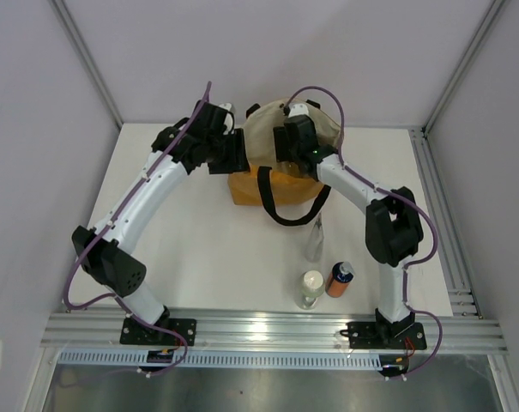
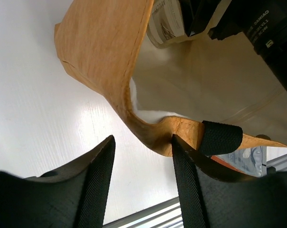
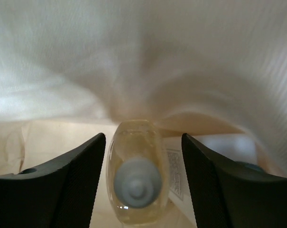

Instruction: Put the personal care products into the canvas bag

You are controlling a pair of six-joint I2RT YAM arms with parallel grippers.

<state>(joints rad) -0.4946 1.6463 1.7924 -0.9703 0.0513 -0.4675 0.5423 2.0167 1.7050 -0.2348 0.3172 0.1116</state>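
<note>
The mustard-tan canvas bag stands at the back middle with its mouth up and a black handle hanging in front. My right gripper reaches down into it. In the right wrist view it is open, with the rounded yellowish bottle between the fingers, a gap on each side. My left gripper is open at the bag's left rim, with one fingertip against the rim. The slim clear bottle, the clear white-capped bottle and the orange dark-capped bottle are on the table.
A labelled item lies on the cream bag floor beside the yellowish bottle. The white-capped and orange bottles are close together at the near right, by the aluminium front rail; the slim clear one is farther back. Grey walls close in the white table.
</note>
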